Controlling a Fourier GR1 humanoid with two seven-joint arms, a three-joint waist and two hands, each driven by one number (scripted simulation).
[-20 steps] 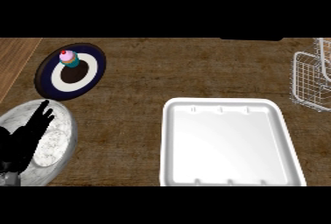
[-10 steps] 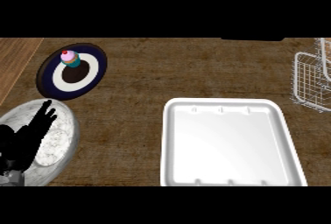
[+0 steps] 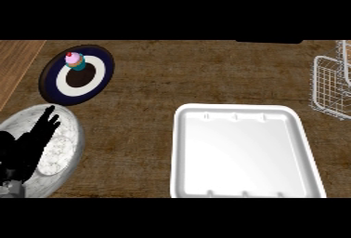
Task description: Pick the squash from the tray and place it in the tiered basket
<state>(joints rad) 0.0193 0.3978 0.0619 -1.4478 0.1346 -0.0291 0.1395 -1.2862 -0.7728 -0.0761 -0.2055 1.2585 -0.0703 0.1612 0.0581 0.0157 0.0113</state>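
The left hand (image 3: 24, 151) is seen open, fingers up, at lower left; the tray (image 3: 240, 153) is set well apart, lower right.

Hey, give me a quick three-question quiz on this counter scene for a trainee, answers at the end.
1. True or false: something lies in the white tray.
2. What sits on the dark plate? A: cupcake. B: spoon. C: apple.
3. Which robot hand shows, and over what?
Key: 1 false. 2 A. 3 the left robot hand, open, over the grey plate at lower left.
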